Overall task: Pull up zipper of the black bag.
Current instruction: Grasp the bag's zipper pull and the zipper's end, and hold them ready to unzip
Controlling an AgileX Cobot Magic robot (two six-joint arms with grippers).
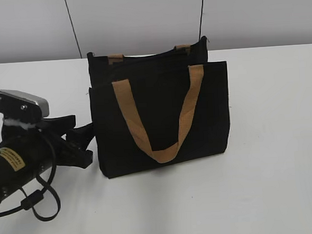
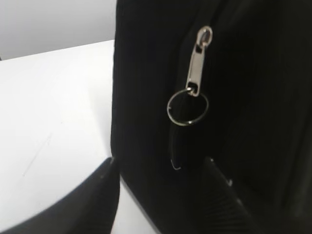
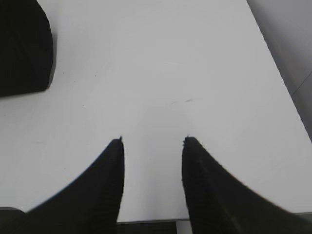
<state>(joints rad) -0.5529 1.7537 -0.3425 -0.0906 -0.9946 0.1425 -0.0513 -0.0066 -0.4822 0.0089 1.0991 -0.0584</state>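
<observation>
The black bag (image 1: 161, 111) stands upright on the white table, with a tan strap handle (image 1: 161, 151) hanging down its front. My left gripper (image 1: 86, 140) is at the bag's lower left edge. In the left wrist view its jaws (image 2: 160, 163) are open and straddle the bag's side (image 2: 146, 73). The zipper runs along that side, and its silvery pull tab (image 2: 197, 61) with a wire ring (image 2: 187, 108) lies a little beyond the fingertips, untouched. My right gripper (image 3: 152, 140) is open and empty over bare table, with a corner of the bag (image 3: 22, 48) far to its left.
The white table (image 1: 275, 168) stretches to the right and in front of the bag. A grey wall stands behind it. The left arm's cable (image 1: 42, 201) loops onto the table at the front left. The right wrist view shows the table's edge (image 3: 292, 83) at the right.
</observation>
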